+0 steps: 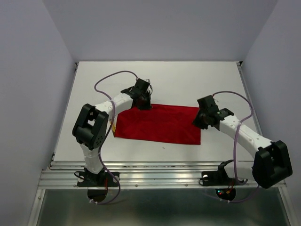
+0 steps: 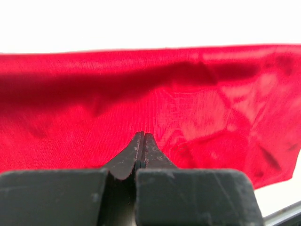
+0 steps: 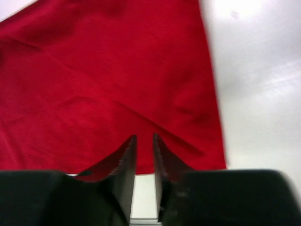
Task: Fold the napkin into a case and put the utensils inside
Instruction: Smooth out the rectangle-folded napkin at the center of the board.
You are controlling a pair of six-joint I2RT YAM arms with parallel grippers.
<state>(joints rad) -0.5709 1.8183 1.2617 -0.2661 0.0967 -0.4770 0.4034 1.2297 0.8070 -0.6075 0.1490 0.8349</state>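
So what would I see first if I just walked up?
The big red napkin, lying flat in the middle of the white table. Next, the two black-and-white robot arms reaching to it: the left gripper is over its far edge, a little left of the middle, with its fingers pressed together, and the right gripper is at its right edge with a thin gap between its fingers.
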